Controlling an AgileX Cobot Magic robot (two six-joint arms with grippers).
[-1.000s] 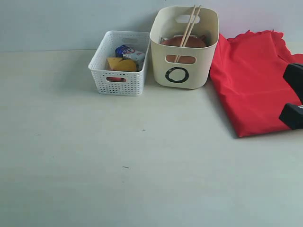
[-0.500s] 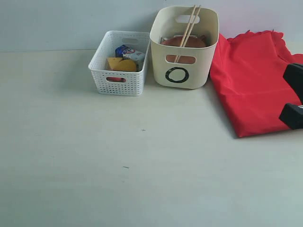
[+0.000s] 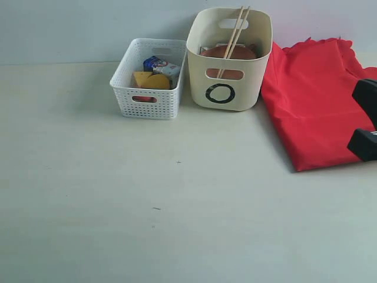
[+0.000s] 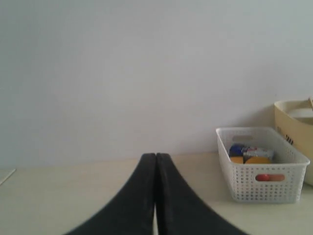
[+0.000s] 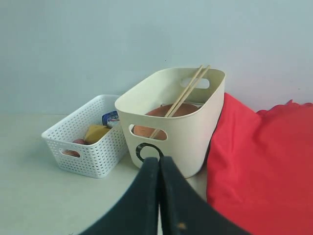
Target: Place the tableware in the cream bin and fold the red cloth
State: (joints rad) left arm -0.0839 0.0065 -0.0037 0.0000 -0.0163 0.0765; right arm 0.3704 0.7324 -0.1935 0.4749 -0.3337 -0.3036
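1. exterior view: the cream bin stands at the back of the bench, just beside the white basket. the chopsticks lean out of the bin above the clay plate. no tableware lies loose on the bench. any other pieces in the bin are hidden.
2. the red cloth lies flat on the bench just beside the bin and seems to touch its side. it has a straight edge toward the bin and a scalloped edge at the back, and it looks doubled over at least once.
3. the left tool has its fingers pressed together on nothing, off to one side of the basket. the right tool is likewise together and empty, facing the bin with the cloth beside it.
4. my judgement: the binning looks finished, and the cloth fold is the step in hand, or is already done.
5. if another fold is wanted, the right tool must part its fingers, pinch a near corner through both layers and carry it across squarely.
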